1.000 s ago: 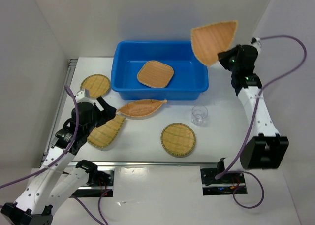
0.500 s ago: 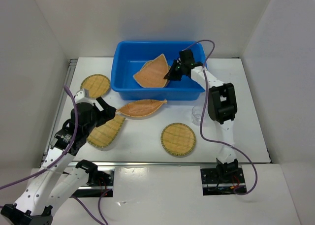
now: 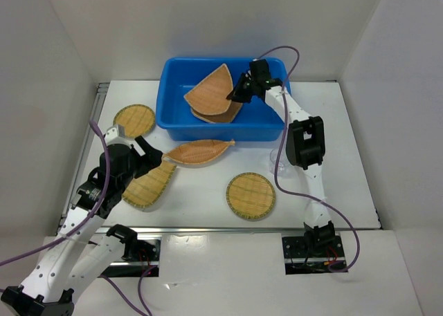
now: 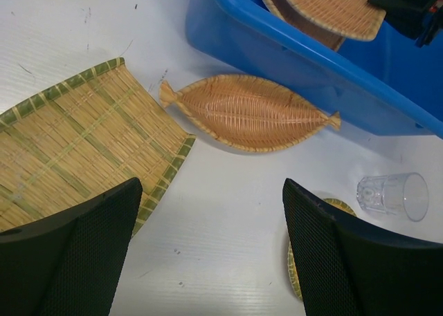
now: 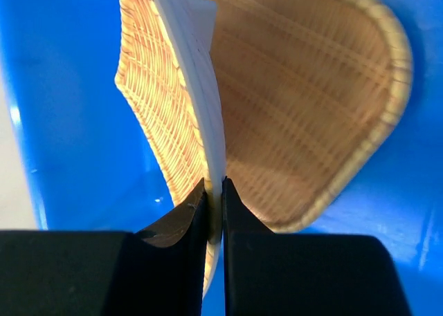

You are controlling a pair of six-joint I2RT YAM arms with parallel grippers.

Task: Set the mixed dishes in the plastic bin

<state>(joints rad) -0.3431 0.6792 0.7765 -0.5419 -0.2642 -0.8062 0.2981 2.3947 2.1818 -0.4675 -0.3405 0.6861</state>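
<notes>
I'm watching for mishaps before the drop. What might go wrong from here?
1. The right gripper pinches only the rim of the fan-shaped tray, which hangs tilted; it may slip or land propped on the rounded-square tray in the blue bin.
2. The clear cup stands close by the right arm; withdrawing might knock it.

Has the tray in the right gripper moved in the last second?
Yes. The held tray went from above the far right corner of the blue bin down and left, into it.
</notes>
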